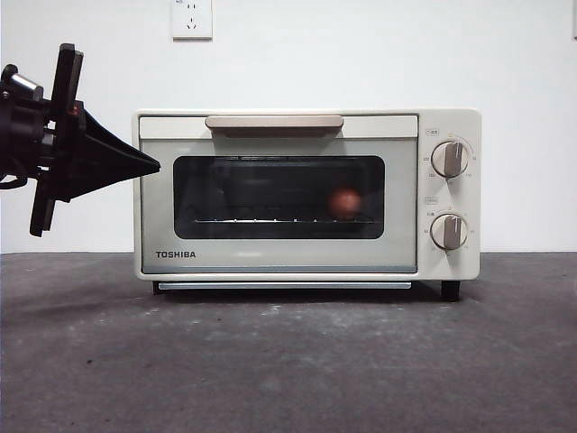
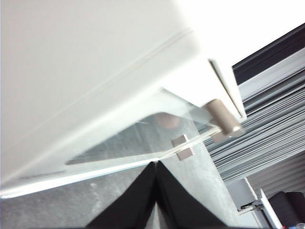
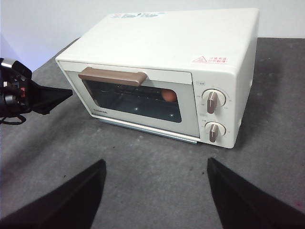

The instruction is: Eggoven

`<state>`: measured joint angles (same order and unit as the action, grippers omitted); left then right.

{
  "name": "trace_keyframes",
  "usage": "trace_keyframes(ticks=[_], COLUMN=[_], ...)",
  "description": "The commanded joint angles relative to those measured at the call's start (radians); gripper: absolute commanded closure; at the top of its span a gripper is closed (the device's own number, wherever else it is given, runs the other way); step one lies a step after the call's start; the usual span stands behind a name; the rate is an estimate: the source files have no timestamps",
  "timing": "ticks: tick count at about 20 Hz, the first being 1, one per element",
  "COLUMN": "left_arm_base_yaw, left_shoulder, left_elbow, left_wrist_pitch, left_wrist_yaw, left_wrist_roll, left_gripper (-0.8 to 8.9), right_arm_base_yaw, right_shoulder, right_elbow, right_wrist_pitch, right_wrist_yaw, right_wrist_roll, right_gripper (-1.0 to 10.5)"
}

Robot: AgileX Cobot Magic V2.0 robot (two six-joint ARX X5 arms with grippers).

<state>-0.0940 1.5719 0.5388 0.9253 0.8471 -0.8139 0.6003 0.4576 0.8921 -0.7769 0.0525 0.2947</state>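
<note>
The cream Toshiba toaster oven (image 1: 306, 194) stands in the middle of the table with its door closed. The reddish-brown egg (image 1: 344, 203) sits inside on the rack, seen through the dark glass, toward the knob side. It also shows in the right wrist view (image 3: 167, 95). My left gripper (image 1: 149, 165) is shut and empty, its tip beside the oven's left front corner, just clear of it. It also shows in the left wrist view (image 2: 156, 167) close to the oven's door. My right gripper (image 3: 155, 176) is open and empty, back from the oven's front.
The oven's tan handle (image 1: 274, 121) runs along the door's top and two knobs (image 1: 449, 159) sit on its right panel. The dark grey table (image 1: 288, 361) stretches in front. A white wall with a socket (image 1: 191, 18) is behind.
</note>
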Motion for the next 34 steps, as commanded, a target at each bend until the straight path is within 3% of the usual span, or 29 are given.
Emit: trace_keyframes(ticks=[1, 9, 12, 19, 23, 27, 34], left_arm_base_yaw=[-0.002, -0.025, -0.039, -0.100, -0.136, -0.160, -0.171], left_shoulder=[-0.005, -0.166, -0.275, -0.590, -0.755, -0.892, -1.059], left_elbow=[0.012, 0.012, 0.012, 0.012, 0.013, 0.014, 0.015], left_wrist_pitch=[0.011, -0.158, -0.318, -0.780, -0.947, -1.064, -1.225], left_wrist_yaw=[0.003, -0.019, -0.066, -0.295, -0.424, -0.523, -0.603], left_wrist_roll=[-0.018, 0.029, 0.110, 0.352, 0.438, 0.469, 0.510], left_gripper=[8.07, 8.06, 8.06, 8.06, 8.06, 8.06, 8.06], right_arm_base_yaw=[0.006, 0.006, 0.006, 0.006, 0.006, 0.006, 0.006], right_shoulder=[0.003, 0.005, 0.005, 0.005, -0.007, -0.011, -0.007], right_elbow=[0.013, 0.013, 0.013, -0.018, -0.132, -0.288, -0.467], right_wrist_pitch=[0.005, -0.005, -0.011, 0.028, 0.166, 0.384, 0.714], right_wrist_yaw=[0.001, 0.000, 0.000, 0.000, -0.009, -0.098, -0.116], right_wrist_roll=[0.012, 0.012, 0.010, -0.035, -0.038, -0.039, -0.045], right_gripper=[6.1, 6.2, 6.2, 6.4, 6.4, 6.7, 9.5])
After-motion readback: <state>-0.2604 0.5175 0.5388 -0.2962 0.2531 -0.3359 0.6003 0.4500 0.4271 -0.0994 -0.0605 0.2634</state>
